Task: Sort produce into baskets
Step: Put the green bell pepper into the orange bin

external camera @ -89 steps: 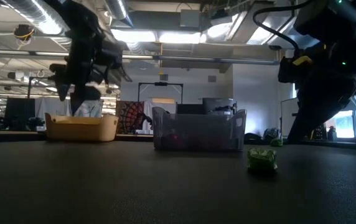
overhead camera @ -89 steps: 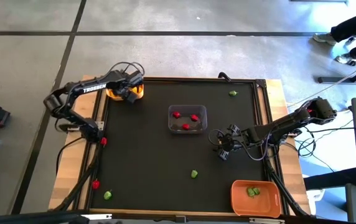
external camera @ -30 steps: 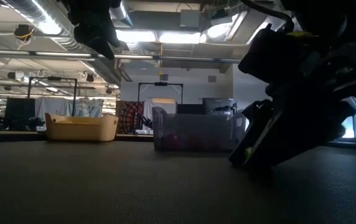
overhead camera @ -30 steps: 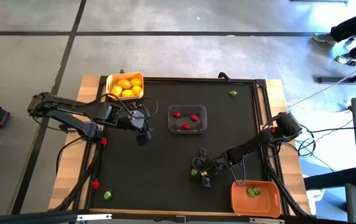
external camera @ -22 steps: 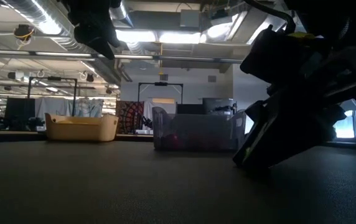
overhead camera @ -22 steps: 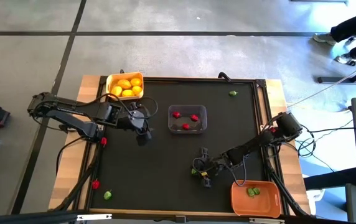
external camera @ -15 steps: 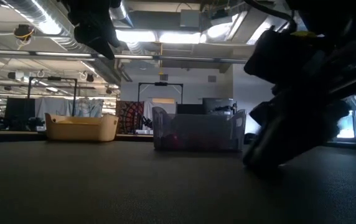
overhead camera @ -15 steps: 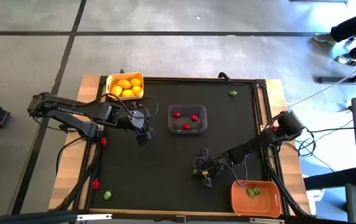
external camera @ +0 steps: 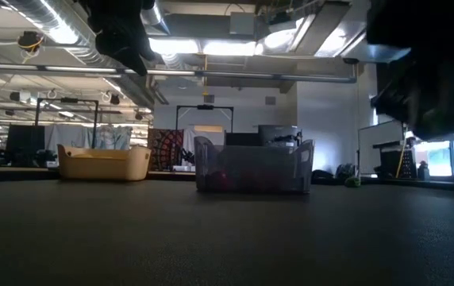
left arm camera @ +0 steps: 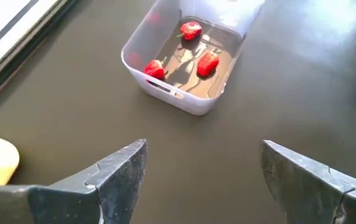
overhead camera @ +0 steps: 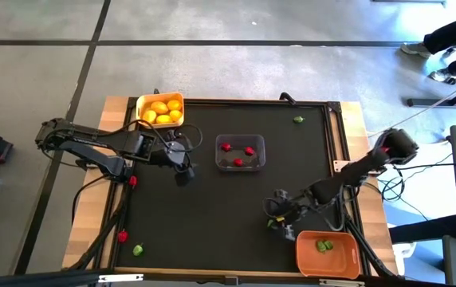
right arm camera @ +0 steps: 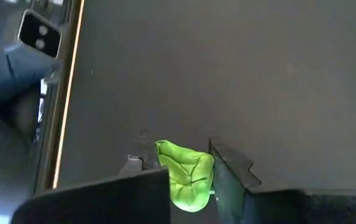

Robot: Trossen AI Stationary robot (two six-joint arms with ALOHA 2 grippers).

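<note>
Fingers of my right gripper (right arm camera: 187, 180) pinch a green piece (right arm camera: 185, 175) above the desk (overhead camera: 204, 223), just beside the orange basket (overhead camera: 327, 253), which holds more green. My left gripper (left arm camera: 200, 174) hovers with fingers spread wide and empty, near the clear basket (left arm camera: 184, 99) of three red pieces (left arm camera: 208, 62). Farthest, the yellow basket (overhead camera: 142, 101) holds lemons (overhead camera: 161, 112).

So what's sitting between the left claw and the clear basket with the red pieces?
Nothing. In the left wrist view only bare black mat separates the open left claw from the clear basket; the high view agrees.
</note>
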